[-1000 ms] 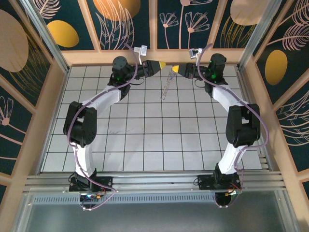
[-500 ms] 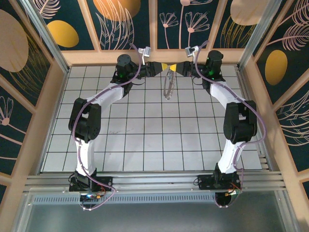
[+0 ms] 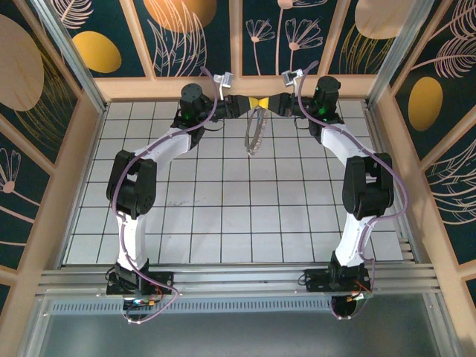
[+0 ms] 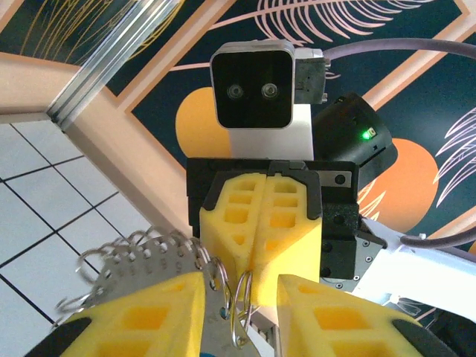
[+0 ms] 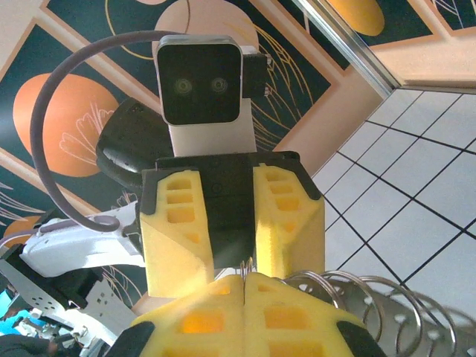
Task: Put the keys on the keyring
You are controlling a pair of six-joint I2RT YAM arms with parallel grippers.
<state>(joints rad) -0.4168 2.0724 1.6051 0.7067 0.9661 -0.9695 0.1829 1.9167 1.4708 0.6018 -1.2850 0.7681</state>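
Observation:
High over the table's far edge my two grippers meet tip to tip. The right gripper [image 3: 265, 103] [image 5: 245, 279] is shut on a thin split ring of the keyring [image 3: 254, 134], whose silvery band hangs down over the tiles. Its loops [image 5: 364, 301] spread to the right of my right fingers. Between the left gripper's [image 3: 251, 103] [image 4: 239, 297] parted yellow fingers stands a thin wire ring of the keyring. A sliver of blue shows at the bottom edge. The band is to the left.
The wooden back rail [image 3: 238, 88] and patterned wall stand directly behind both grippers. White tiled floor [image 3: 245, 216] stretches toward the arm bases. Wooden side walls [image 3: 74, 163] close in the left and right.
Both grippers have moved inward along the back wall until their yellow tips meet. The hanging keyring has swung and shifted with them.

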